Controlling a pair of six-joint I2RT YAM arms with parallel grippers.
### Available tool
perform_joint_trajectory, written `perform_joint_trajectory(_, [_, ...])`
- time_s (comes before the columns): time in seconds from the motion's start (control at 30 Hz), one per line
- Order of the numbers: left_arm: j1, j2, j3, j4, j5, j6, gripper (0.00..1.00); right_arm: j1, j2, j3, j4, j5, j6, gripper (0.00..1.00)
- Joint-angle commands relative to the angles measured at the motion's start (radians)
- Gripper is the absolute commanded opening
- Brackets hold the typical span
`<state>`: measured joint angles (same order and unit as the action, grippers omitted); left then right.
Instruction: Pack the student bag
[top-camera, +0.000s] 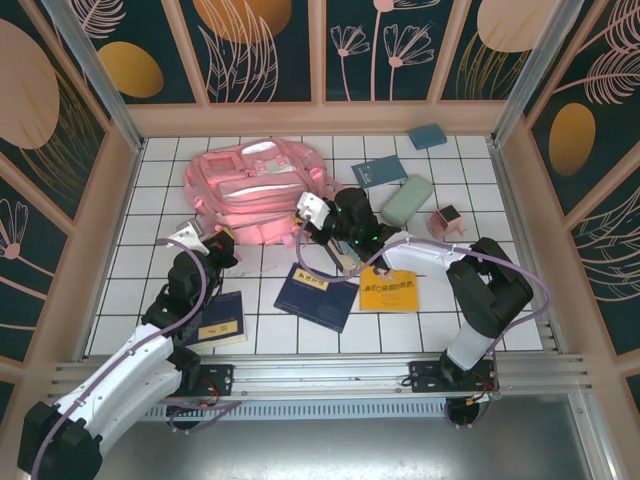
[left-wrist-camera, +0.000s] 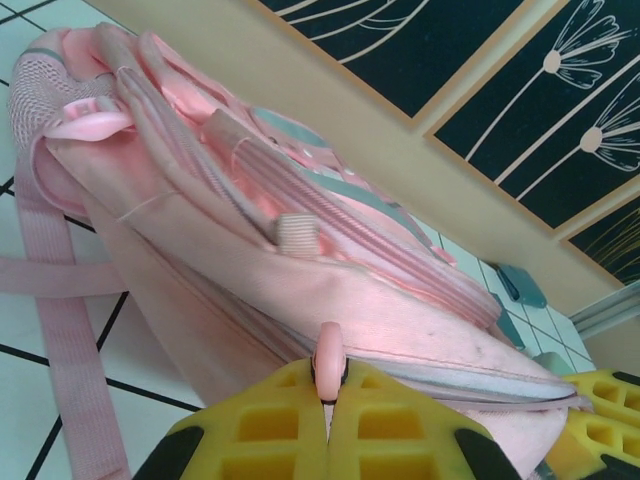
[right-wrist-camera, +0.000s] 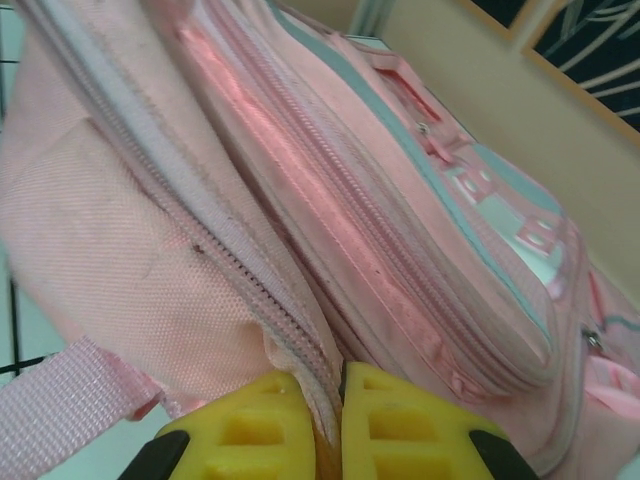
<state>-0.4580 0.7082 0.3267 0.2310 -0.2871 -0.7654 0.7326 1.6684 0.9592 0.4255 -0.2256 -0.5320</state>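
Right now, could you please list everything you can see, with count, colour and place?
bag: one, pink, far left-centre
teal book: one, dark teal, right of bag
case: one, pale green, beside teal book
box: one, pink, right of case
blue pad: one, blue, far right
mid navy book: one, navy, near centre
left navy book: one, navy, by left arm
orange book: one, orange, near right
table: one, white tiles
left gripper: yellow, shut on zip pull
right gripper: yellow, shut on bag's zip edge
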Motion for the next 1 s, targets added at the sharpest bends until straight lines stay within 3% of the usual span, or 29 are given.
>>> perform_joint_trajectory(0.0, [0.064, 0.014, -0.011, 0.115, -0.081, -0.052, 0.0, -0.141, -0.032, 0.004, 0.071, 0.28, 0.081, 0.0])
perform_joint_trajectory(0.33, [0.168, 0.207, 0.073, 0.305, 0.028, -0.05, 0.0, -0.251, -0.012, 0.024, 0.098, 0.245, 0.017, 0.0])
perform_joint_trajectory(0.53, [0.254, 0.296, 0.117, 0.354, 0.101, -0.052, 0.0, -0.369, -0.036, -0.004, 0.134, 0.131, 0.001, 0.0])
perform_joint_trajectory(0.73, [0.304, 0.419, 0.117, 0.447, 0.215, -0.105, 0.0, -0.398, -0.02, 0.036, 0.11, 0.076, -0.005, 0.0])
perform_joint_trajectory(0.83, [0.323, 0.437, 0.117, 0.44, 0.19, -0.106, 0.0, -0.404, -0.024, 0.03, 0.122, 0.065, -0.003, 0.0])
perform_joint_trajectory(0.97, [0.385, 0.383, 0.072, 0.371, 0.054, -0.164, 0.0, -0.416, -0.032, 0.014, 0.136, 0.059, 0.007, 0.0])
